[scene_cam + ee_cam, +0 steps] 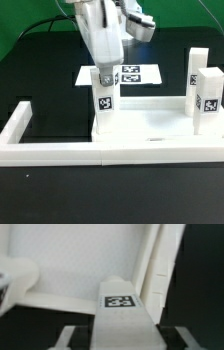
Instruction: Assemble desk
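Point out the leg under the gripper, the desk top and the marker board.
Leg under the gripper (pixel 103 98): exterior view, on its tagged front face.
Desk top (pixel 150 122): exterior view, on the bare inside floor of the tray.
Marker board (pixel 88 75): exterior view, on its bare white end at that view's left.

The arm points straight down, its tool (pixel 104 79) clamped (fingers vertical).

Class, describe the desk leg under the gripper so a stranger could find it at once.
Start at the white desk top lying against the border wall. At its corner on the exterior view's left stands a tagged square leg. Unlike the two legs at the exterior view's right, the gripper is on it.
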